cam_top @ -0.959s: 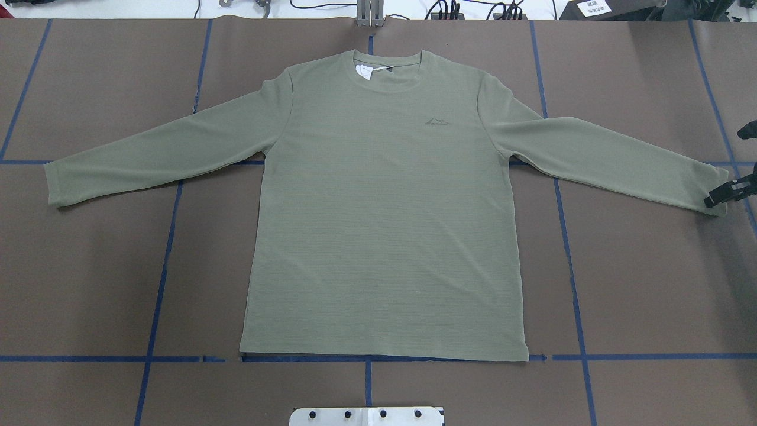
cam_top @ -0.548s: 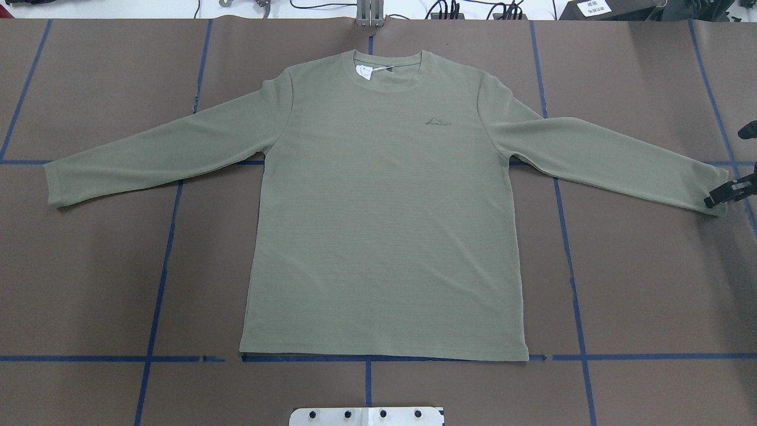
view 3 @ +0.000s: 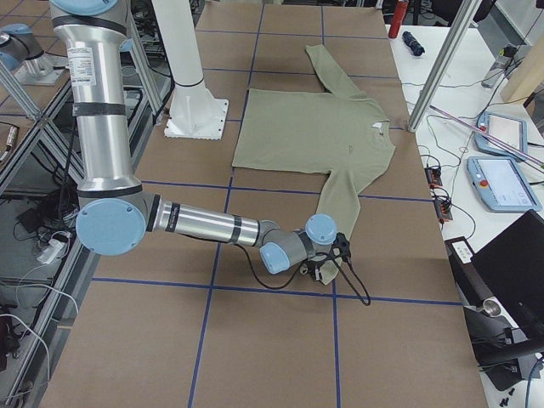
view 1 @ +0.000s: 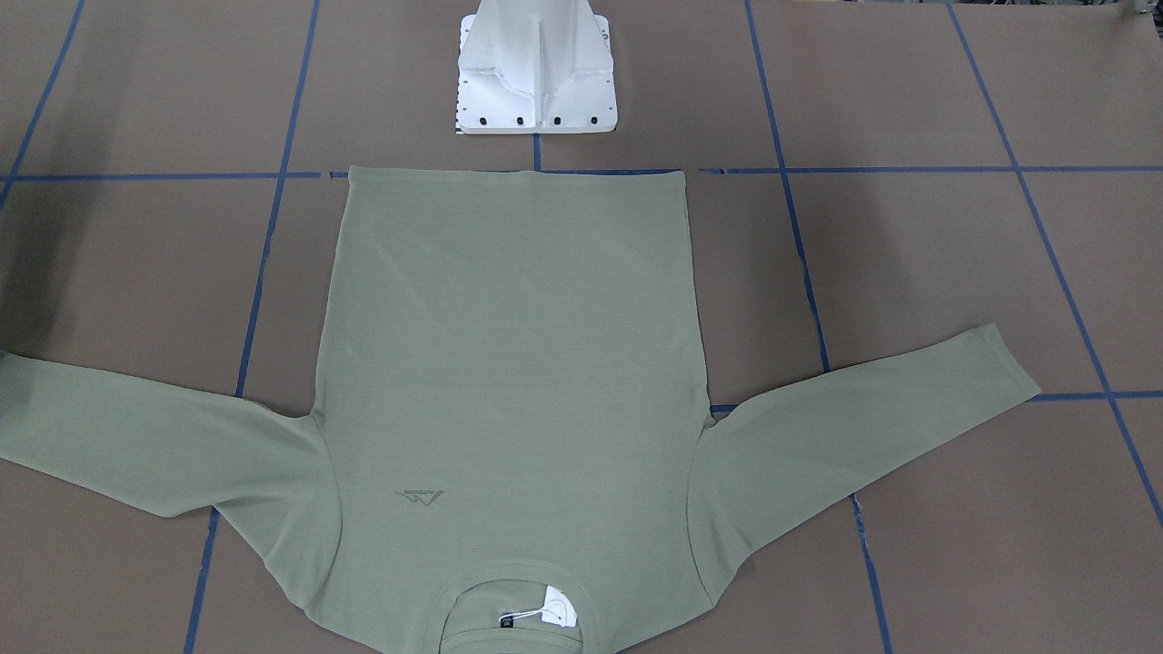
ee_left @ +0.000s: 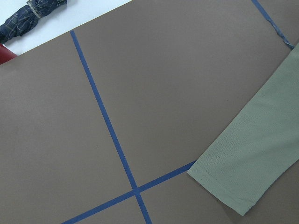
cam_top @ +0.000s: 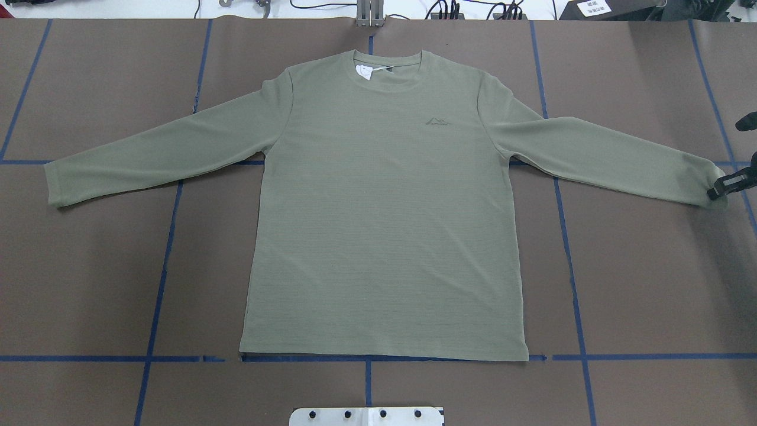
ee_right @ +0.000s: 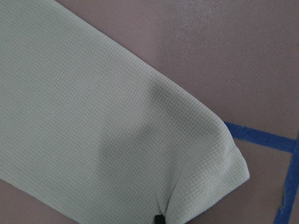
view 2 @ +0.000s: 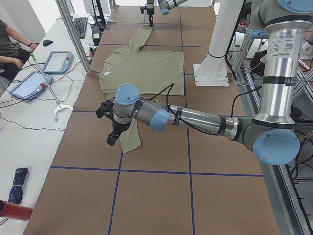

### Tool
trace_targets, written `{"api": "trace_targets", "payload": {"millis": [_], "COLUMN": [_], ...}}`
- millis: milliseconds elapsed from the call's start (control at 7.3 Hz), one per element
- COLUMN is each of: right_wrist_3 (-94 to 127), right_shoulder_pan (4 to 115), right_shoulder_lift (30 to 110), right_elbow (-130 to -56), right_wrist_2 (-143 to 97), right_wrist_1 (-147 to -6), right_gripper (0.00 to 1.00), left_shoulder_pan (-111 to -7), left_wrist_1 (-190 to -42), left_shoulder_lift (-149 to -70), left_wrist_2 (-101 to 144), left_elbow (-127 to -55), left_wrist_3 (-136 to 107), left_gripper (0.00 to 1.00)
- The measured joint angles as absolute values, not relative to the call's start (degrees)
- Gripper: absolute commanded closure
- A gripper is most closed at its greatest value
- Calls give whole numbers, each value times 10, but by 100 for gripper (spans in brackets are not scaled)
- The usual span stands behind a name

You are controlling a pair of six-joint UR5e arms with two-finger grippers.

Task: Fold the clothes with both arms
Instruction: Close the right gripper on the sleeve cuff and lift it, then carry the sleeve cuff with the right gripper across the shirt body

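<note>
Right gripper (cam_top: 722, 187) sits at the right cuff (cam_top: 702, 184) and looks pinched on it. The fabric puckers there in the wrist view. I'd want both layers in that pinch before lifting, then a low carry across the chest so the body doesn't drag. Left gripper (view 2: 112, 138) hangs near the left cuff (ee_left: 224, 186), clear of it, and I cannot tell whether its fingers are apart or together. The olive shirt (cam_top: 384, 225) lies flat and front up on the brown table (cam_top: 650, 284). Its collar is far, its hem nearest the white pedestal (cam_top: 366, 416), sleeves spread wide, fine ribbed knit, smooth.
</note>
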State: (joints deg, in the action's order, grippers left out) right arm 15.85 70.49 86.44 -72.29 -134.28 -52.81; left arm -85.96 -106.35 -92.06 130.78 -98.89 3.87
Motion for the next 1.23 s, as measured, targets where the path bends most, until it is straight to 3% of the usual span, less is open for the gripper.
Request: {"api": "trace_targets", "payload": {"millis": [685, 1232], "right_wrist_3": [185, 377], "right_shoulder_pan": [728, 625], "right_shoulder_lift": [833, 673], "right_elbow": [-790, -830], "right_wrist_2": [-1414, -1409], "right_wrist_1": [-539, -553], "right_gripper": [100, 100], "left_shoulder_pan": [-860, -860], "left_wrist_1": [-1064, -1064], "left_shoulder_lift": [-917, -917], "left_wrist_2": [1308, 1308], "left_elbow": [-990, -989], "left_wrist_3": [39, 39], "left_gripper": [0, 0]}}
